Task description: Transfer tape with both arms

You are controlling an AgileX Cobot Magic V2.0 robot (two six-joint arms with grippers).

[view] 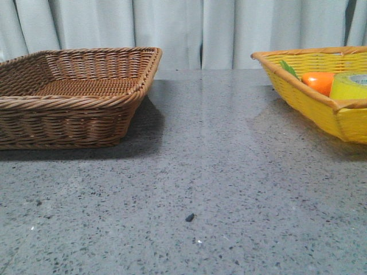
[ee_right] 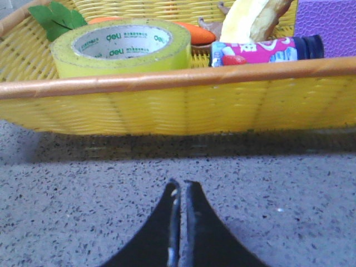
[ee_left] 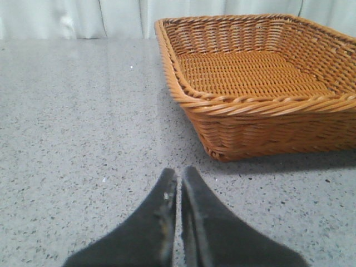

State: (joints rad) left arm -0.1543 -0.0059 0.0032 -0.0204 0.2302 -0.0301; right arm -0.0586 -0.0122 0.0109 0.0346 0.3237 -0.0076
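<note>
1. My right pincer (ee_right: 179, 192) sat closed and empty on the worktop (ee_right: 278, 200), just outside the yellow basket (ee_right: 167, 105).
2. Tape (ee_right: 121, 51) lay flat inside the basket, beyond the rim.
3. Core read "deli".
4. Left pincer (ee_left: 179, 179) closed too, near the brown basket (ee_left: 261, 111).

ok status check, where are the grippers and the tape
Left gripper shut, empty, facing brown wicker basket. Right gripper shut, empty. Yellow packing tape roll flat in yellow woven basket; basket rim between.

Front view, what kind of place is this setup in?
Probably an indoor lab or test bench: a grey speckled stone-look table, a pale curtain as backdrop, and two staged wicker baskets, one brown and empty, one yellow holding tape and props.
</note>
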